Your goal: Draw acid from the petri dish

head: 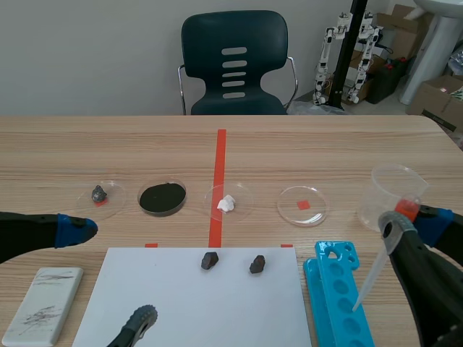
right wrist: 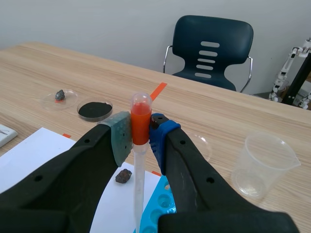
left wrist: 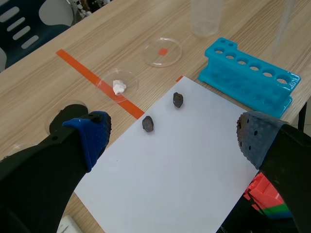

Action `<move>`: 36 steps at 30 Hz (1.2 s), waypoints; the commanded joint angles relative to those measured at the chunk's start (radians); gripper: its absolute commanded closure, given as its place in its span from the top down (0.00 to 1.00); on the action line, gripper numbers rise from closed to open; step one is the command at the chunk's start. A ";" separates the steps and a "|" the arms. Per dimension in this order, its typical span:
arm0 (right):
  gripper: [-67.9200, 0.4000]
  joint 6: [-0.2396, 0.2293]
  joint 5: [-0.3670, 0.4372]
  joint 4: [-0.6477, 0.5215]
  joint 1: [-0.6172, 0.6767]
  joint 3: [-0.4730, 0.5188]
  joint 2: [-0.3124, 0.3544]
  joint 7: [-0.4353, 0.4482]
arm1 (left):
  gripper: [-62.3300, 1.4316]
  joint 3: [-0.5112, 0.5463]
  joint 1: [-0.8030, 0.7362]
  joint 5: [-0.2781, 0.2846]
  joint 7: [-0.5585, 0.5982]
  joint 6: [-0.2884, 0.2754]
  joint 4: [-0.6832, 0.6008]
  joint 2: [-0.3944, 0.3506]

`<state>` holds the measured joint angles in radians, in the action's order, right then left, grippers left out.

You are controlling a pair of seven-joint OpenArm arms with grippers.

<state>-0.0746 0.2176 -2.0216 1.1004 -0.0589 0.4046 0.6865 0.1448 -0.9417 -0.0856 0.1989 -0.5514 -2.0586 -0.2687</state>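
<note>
The left gripper (left wrist: 172,140) hung well above the table's left side, its 2 fingers spread wide with nothing between them. It sat near the shallow petri dish holding a grey stone (head: 99,194) and well apart from the task's dish.

Rightward along the same row stood a petri dish of black powder (head: 162,198) and a petri dish with a white lump (head: 228,203). Fourth came a clear round petri dish (head: 318,210) with no solid in it. By the task this was judged to be the acid dish, though no liquid could be made out in it. Nearer the robot lay a white paper sheet (head: 181,303) bearing 2 dark stones (head: 210,260).

To the right of the sheet, a bright blue plastic tube rack (head: 340,296) lay just beside it. A clear plastic beaker (head: 394,194) stood beyond the rack.

The right gripper (right wrist: 141,133) was clenched on the orange collar of a slim translucent pipette (head: 369,278). Its bulb rose above the pads, and its long axis ran steeply downward with a slight tilt, so the tip hung in the air clear of the rack's holes.

The clear round petri dish lay ahead of this gripper and toward the robot's left, beyond the rack's far end. In the right wrist view it was partly hidden behind the blue-padded finger. The right arm was plainly the nearer one and already carried the tool. The coming move would probably need the tip carried forward and leftward over the dish.
</note>
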 commanded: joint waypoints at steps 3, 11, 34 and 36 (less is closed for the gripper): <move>0.15 0.000 0.007 -0.016 0.002 0.000 -0.003 0.015 | 0.87 0.002 -0.003 0.014 0.014 0.002 -0.003 0.002; 0.15 0.000 0.007 -0.016 0.002 0.000 -0.003 0.015 | 0.87 0.002 -0.003 0.014 0.014 0.002 -0.003 0.002; 0.15 0.034 0.012 -0.016 -0.275 0.028 -0.002 -0.232 | 0.87 0.002 -0.003 0.014 0.014 0.002 -0.003 0.002; 0.15 0.034 0.012 -0.013 -0.344 0.028 -0.003 -0.278 | 0.87 0.002 -0.003 0.014 0.014 0.002 -0.003 0.002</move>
<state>-0.0441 0.2184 -2.0216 0.7921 -0.0345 0.4046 0.4026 0.1448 -0.9417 -0.0856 0.1986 -0.5514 -2.0586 -0.2687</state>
